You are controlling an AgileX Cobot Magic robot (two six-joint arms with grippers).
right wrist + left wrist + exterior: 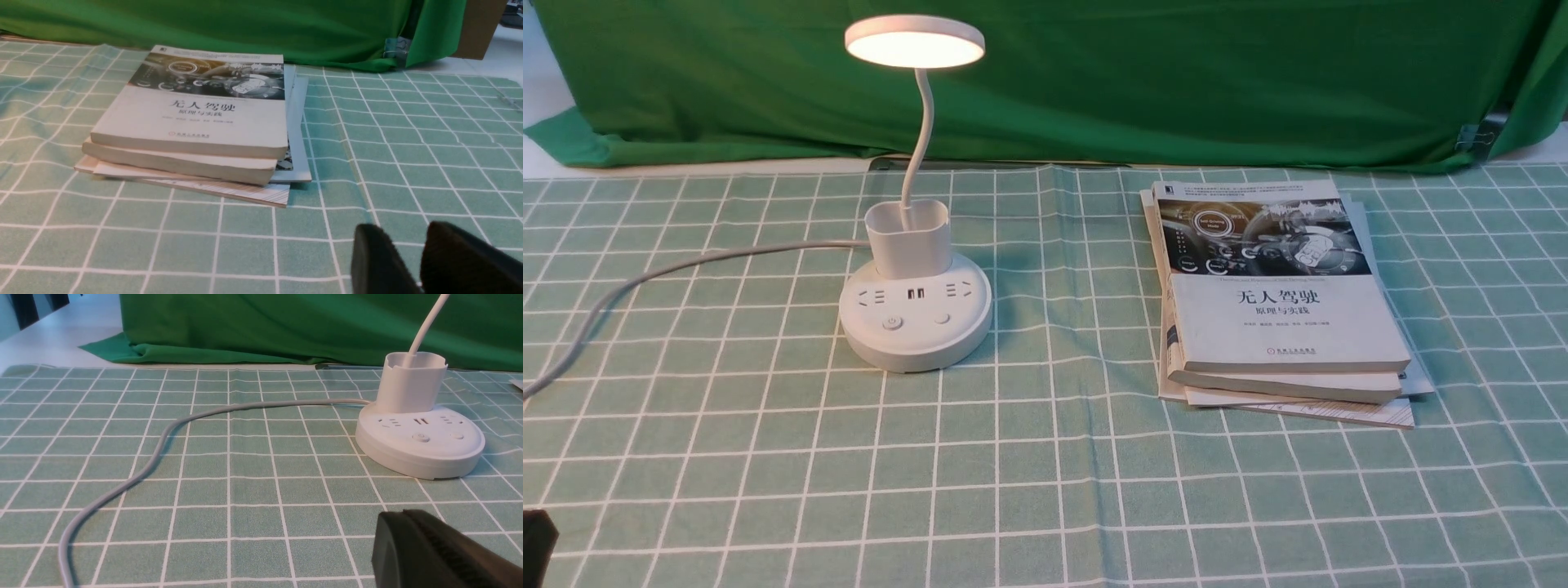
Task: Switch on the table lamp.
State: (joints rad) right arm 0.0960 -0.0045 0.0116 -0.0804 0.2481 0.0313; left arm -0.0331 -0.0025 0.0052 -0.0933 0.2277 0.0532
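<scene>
A green backdrop cloth hung behind the table, which was covered by a pale green tablecloth with a white grid. Ahead of the right pincer, whose fingers stood slightly spread with a narrow gap, lay a stack of books; the top cover read "无人驾驶" with "原理与实践" beneath, the smaller print too fine to read. The table lamp stood ahead of the left pincer, well apart from it, its disc head glowing, its grey cord trailing across the cloth. The left pincer's fingers appeared pressed together.
</scene>
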